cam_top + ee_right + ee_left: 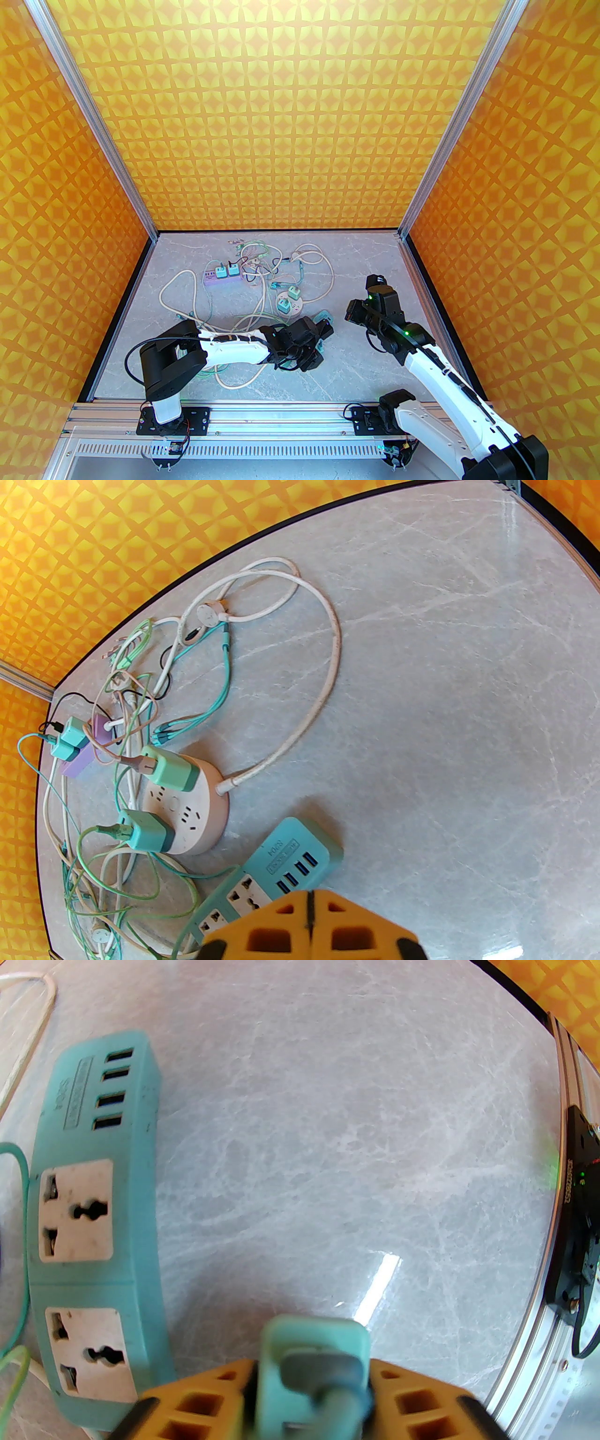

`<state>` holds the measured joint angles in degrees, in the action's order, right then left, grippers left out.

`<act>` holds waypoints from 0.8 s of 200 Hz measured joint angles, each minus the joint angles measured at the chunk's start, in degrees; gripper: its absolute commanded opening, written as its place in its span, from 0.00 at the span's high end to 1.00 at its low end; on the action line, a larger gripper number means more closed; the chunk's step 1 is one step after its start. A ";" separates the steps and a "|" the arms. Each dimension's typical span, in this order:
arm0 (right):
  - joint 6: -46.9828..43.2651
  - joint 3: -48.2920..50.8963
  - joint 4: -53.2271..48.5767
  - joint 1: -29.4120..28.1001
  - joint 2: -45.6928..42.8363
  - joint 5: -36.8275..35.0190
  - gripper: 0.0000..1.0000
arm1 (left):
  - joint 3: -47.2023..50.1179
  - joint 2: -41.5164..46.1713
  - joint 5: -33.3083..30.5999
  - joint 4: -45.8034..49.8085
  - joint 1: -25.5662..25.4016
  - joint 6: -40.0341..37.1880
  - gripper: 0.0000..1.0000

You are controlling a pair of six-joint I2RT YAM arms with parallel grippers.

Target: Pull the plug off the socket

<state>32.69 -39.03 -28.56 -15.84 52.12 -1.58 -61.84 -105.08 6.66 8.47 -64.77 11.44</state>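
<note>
Closest to the near edge, the left arm [234,349] is lying low across the surface [356,375], reaching toward its middle. The left gripper [311,1365] is carrying the teal plug [314,1339] between its orange fingers [201,1403]. A thin dark slit is showing on either side of the plug and the picture is blurring there, so I cannot tell whether the fingers are pressing it or merely flanking it. The plug is sitting clear of every socket, just beside the teal strip [93,1222], with its grey lead running back between the fingers. The strip is lying flat near the middle of the surface, both sockets and all four USB slots standing empty. Just past it, toward the right edge, the right gripper [308,895] is hovering beside one end of the strip, its fingers [361,930] meeting flush along a single seam and holding nothing. Beyond the strip, a round hub [187,803] is carrying two green chargers [171,768], and a white cord [328,667] is leaving it and looping toward the far edge. Farther off, near the far edge and toward its left corner, a purple strip [82,761] is bearing two more chargers. A tangle of green, white, pink and black cables [140,691] is spreading between the hub and the purple strip and trailing along the left edge.
</note>
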 measured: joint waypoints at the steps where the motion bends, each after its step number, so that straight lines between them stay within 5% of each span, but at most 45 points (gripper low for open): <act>1: 0.00 0.00 -0.02 0.00 -0.02 -0.02 0.96 | -0.02 0.00 0.00 0.00 -0.02 0.09 0.41; 31: -0.28 0.17 -0.17 0.00 -0.63 0.09 0.85 | -0.42 0.37 0.00 0.42 -0.24 0.46 0.00; 88: -1.97 0.48 0.44 0.00 -0.81 3.80 0.48 | 2.54 13.68 -0.79 1.40 0.37 1.22 0.01; 114: -2.67 0.74 2.40 0.00 -0.44 6.99 0.21 | 5.40 21.59 -2.40 1.20 3.34 2.27 0.01; 125: -2.73 0.74 3.10 -0.15 0.15 8.11 0.02 | 7.06 24.57 -3.02 1.22 5.53 2.95 0.01; 160: -2.62 0.70 5.33 -2.25 2.32 9.55 0.02 | 12.59 32.68 -4.57 1.44 14.95 5.03 0.01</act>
<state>30.06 -38.33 -23.22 -18.09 54.43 7.97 -49.25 -72.40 2.09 9.91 -49.82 16.47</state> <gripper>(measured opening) 0.983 0.990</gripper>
